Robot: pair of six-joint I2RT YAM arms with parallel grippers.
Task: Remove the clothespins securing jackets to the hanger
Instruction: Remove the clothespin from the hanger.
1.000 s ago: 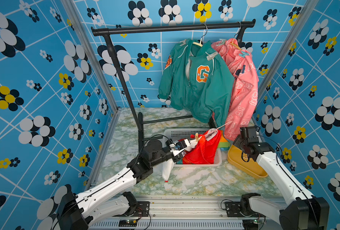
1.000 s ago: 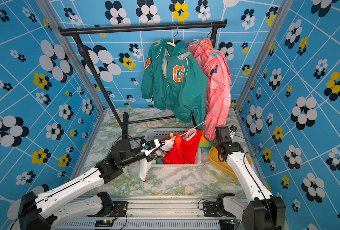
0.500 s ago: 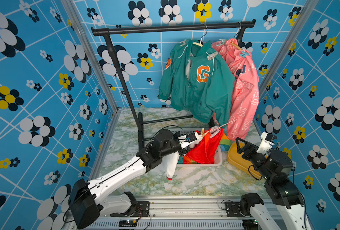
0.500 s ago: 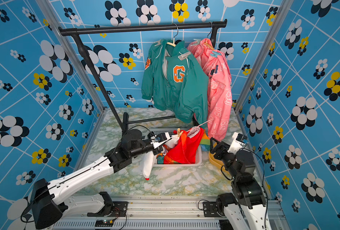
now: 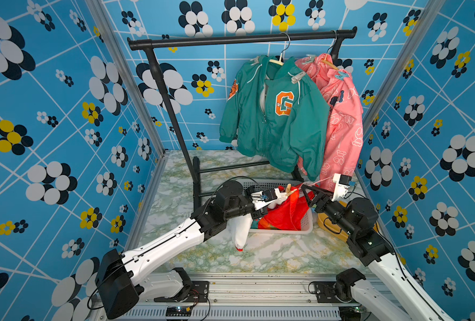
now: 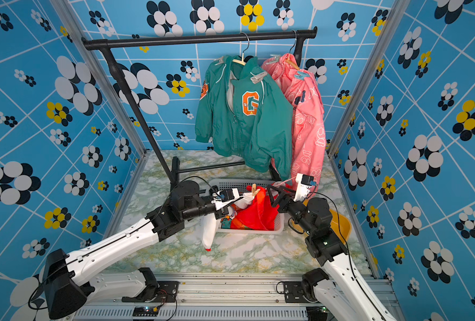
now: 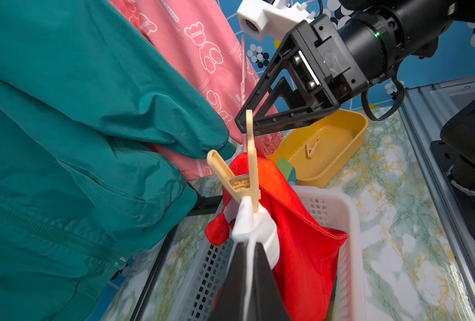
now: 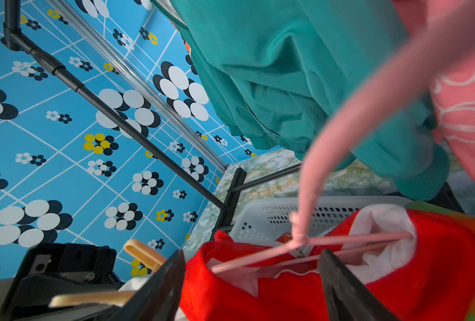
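Observation:
The red jacket (image 5: 286, 214) lies bunched in a white basket (image 5: 308, 222). My left gripper (image 7: 249, 244) is shut on its white sleeve and holds it up. A tan clothespin (image 7: 244, 172) is clipped on that sleeve just past the fingertips. My right gripper (image 8: 252, 253) stands open right beside the clothespin (image 8: 143, 254), over the red jacket (image 8: 286, 291), without touching the pin. A green jacket (image 5: 272, 119) and a pink jacket (image 5: 342, 125) hang on hangers, with a whitish clothespin (image 5: 297, 77) and a teal clothespin (image 5: 342, 73) on their shoulders.
A yellow tray (image 7: 350, 130) right of the basket holds one tan clothespin (image 7: 312, 148). The black rail (image 5: 242, 40) and its post (image 5: 175, 125) stand behind the basket. A pink hanger shows between my right fingers. Hanging sleeves crowd the space above.
My right arm left the yellow tray, swung round and now points at the pin on the sleeve, jaws wider. My left arm pushed the sleeve forward and up a little.

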